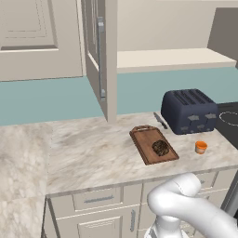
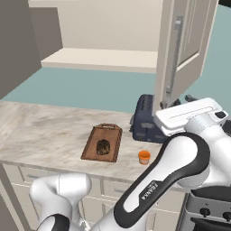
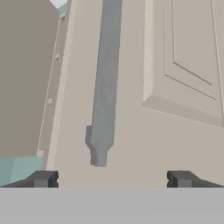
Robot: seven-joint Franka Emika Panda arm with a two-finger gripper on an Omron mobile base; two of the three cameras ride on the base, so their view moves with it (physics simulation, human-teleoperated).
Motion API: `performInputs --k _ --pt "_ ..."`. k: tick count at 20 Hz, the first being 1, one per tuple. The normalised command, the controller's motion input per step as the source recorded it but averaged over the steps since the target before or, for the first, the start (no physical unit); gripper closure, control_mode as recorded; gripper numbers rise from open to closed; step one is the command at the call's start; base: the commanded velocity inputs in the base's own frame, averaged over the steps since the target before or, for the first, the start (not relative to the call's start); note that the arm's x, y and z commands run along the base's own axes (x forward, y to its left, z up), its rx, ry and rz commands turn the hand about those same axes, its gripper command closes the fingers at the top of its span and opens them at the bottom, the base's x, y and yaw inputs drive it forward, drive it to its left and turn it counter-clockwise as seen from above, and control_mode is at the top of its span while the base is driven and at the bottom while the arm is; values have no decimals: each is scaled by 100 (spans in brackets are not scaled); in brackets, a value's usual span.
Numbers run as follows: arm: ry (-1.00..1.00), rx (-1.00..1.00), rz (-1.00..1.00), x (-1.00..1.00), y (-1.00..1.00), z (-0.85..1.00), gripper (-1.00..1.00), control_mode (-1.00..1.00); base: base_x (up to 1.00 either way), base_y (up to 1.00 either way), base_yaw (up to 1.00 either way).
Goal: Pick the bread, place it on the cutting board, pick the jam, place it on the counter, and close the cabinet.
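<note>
The dark brown bread [image 1: 161, 148] [image 2: 103, 147] lies on the reddish cutting board [image 1: 145, 137] [image 2: 109, 135]. To the board's right, the orange jam [image 1: 201, 147] [image 2: 144, 157] stands on the marbled counter [image 1: 93, 153] [image 2: 40, 131]. The cabinet [image 1: 172, 59] [image 2: 103, 58] stands with both doors swung out. My gripper [image 3: 112, 179] is open, nothing between its fingers, close in front of the right door [image 2: 180, 49] [image 3: 131, 131]. That door's grey bar handle [image 3: 105, 87] [image 2: 173, 58] ends just ahead of the fingertips.
A dark blue toaster [image 1: 188, 111] [image 2: 144, 119] stands behind the jam, with a knife [image 1: 160, 121] beside it. The left door [image 1: 100, 60] juts out over the counter. A stove [image 1: 228, 116] borders the counter on the right.
</note>
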Motion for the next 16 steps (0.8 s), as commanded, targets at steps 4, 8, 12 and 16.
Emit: performInputs --k 4,8,12,16 --pt "0 0 5 0 34 10 -100 -100 0 0 0" --pt "0 0 5 4 29 7 -100 -100 0 0 0" --pt "0 0 3 13 20 4 -100 -100 0 0 0" --pt "0 0 3 16 15 0 -100 -100 0 0 0"
